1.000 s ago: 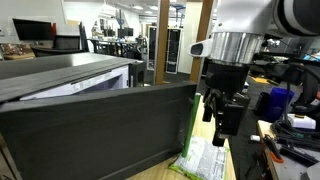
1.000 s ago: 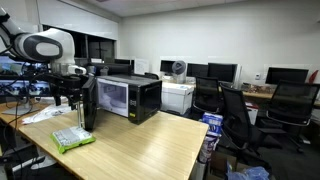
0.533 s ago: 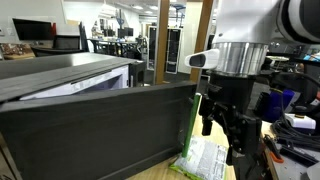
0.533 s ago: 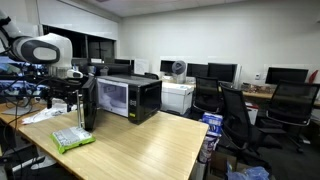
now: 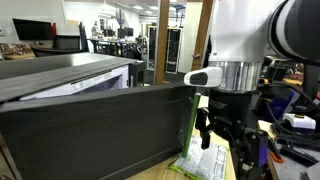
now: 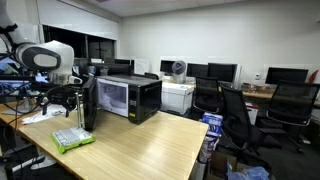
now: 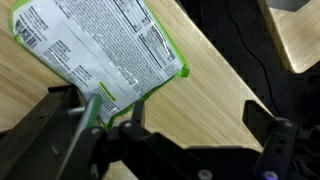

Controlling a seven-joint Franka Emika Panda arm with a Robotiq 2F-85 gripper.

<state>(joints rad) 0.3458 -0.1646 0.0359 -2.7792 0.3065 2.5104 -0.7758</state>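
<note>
The green packet (image 7: 95,50) lies flat on the table (image 6: 140,150), label up, just beside the microwave (image 6: 125,98) and near the table's corner. Nothing holds it. The gripper (image 5: 226,140) hangs above it with its jaws spread wide and empty. In the wrist view the packet sits off to one side, under one finger rather than between the two. I'd call this the approach stage, with no contact yet. A grip from here would call for centring the jaws over the packet and lowering onto a thin, flat thing that offers little edge. Compared with a second ago, the arm has drifted away from the microwave and nearer the table's edge. The packet has not moved, and the jaws are just as wide.
</note>
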